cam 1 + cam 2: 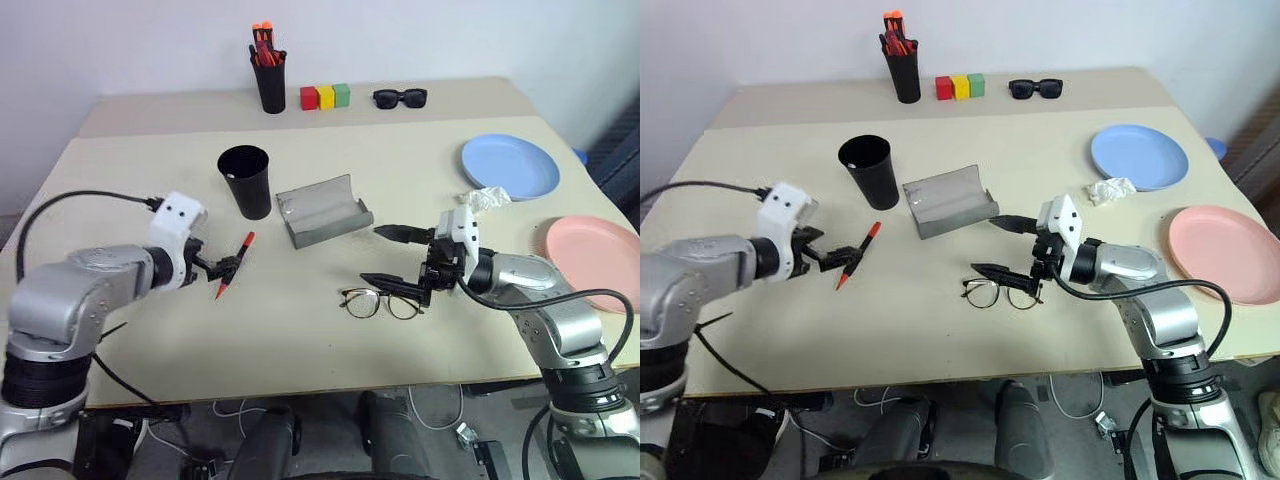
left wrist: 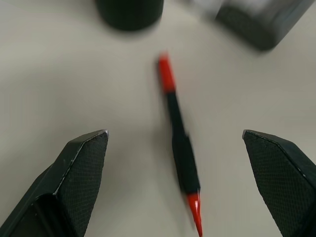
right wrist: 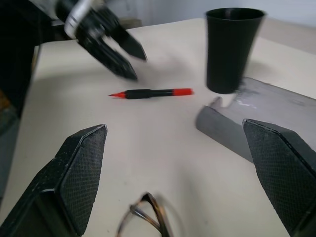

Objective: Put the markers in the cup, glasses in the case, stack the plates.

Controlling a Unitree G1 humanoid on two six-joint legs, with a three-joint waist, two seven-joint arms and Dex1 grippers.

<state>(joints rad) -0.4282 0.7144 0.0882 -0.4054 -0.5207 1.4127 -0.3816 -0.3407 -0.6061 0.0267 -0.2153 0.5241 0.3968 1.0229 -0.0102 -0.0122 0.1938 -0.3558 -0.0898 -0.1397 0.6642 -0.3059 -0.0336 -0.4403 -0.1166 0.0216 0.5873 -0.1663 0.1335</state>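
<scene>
One marker (image 1: 238,258), black with a red cap, lies on the table in front of the black cup (image 1: 245,180). My left gripper (image 1: 222,268) is open and low over the marker's near end, a finger on either side of it (image 2: 180,148). The grey case (image 1: 322,210) lies open to the right of the cup. The glasses (image 1: 380,303) rest on the table nearer the front edge. Open and pointing left, my right gripper (image 1: 375,255) hovers just above and behind them with nothing between its fingers. At the right sit the blue plate (image 1: 510,166) and the pink plate (image 1: 595,250), apart.
A black pen holder (image 1: 268,78) with orange-capped markers, three coloured blocks (image 1: 325,96) and black sunglasses (image 1: 400,97) stand along the back. A crumpled clear wrapper (image 1: 485,198) lies beside the blue plate. The pink plate sits near the table's right edge.
</scene>
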